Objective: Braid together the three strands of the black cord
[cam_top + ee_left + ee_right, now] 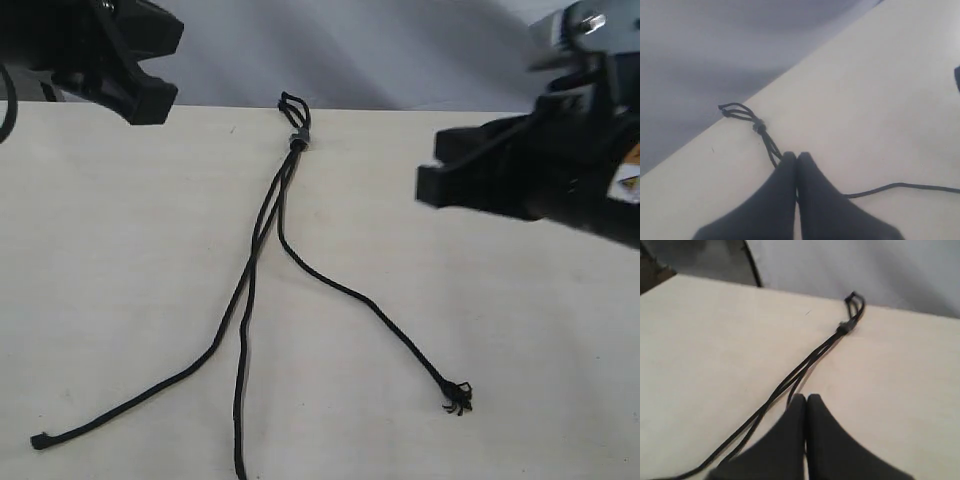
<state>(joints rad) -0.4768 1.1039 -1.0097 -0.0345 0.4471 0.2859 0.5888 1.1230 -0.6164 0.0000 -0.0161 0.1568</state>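
Thin black rope cord (283, 190) lying flat on pale table (120, 250), three long black strands (370, 305) fanning out, not braided. Left gripper (796, 159), right gripper (806, 401) hanging above, fingers pressing together, holding nothing. Best opening, grabbing outer strand, crossing over middle.

Left gripper (796, 157) closed, apparently hovering over black cord (760, 128) on table (875, 100).

**Cord layout on the tabletop (120, 220)**

The black cord (290, 170) lies on the tabletop, its loop (294, 104) at the far edge and the band (297, 139) just in front of it. The three strands (262, 225) fan toward the near side: left strand (212, 348) to near left, middle strand (240, 400) to the near edge, right strand (400, 337) to near right. The left tool (145, 98) hangs above the far left, the right tool (428, 172) above the right side, both apart from the cord.
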